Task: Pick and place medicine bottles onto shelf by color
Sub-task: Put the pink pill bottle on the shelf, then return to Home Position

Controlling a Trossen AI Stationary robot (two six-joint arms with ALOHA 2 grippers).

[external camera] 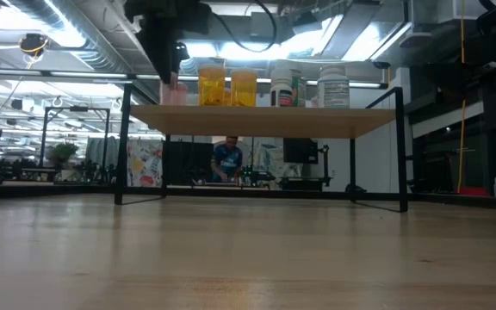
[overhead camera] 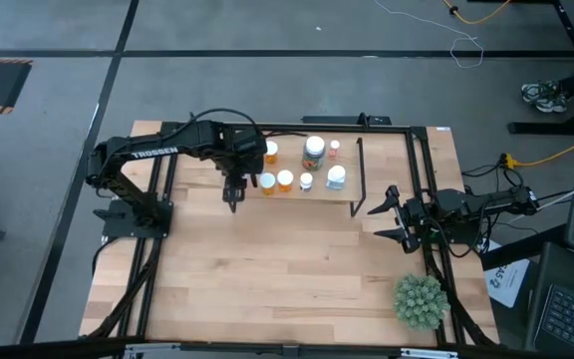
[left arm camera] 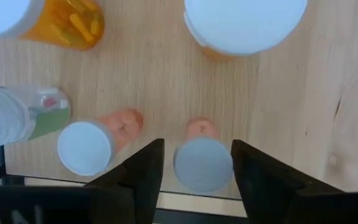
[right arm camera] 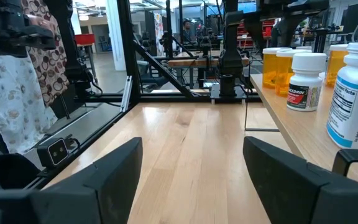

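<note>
Straddling a small pinkish bottle [left arm camera: 202, 163] at the shelf's [overhead camera: 387, 189] front left edge, your left gripper [left arm camera: 194, 180] stands parted around its white cap without pinching it. Expect a light, stiff, slick cylinder that tips easily; grip the body below the cap. You have seven bottles visible from above. Your right gripper [right arm camera: 191, 180] waits open beside the shelf's right end.
</note>
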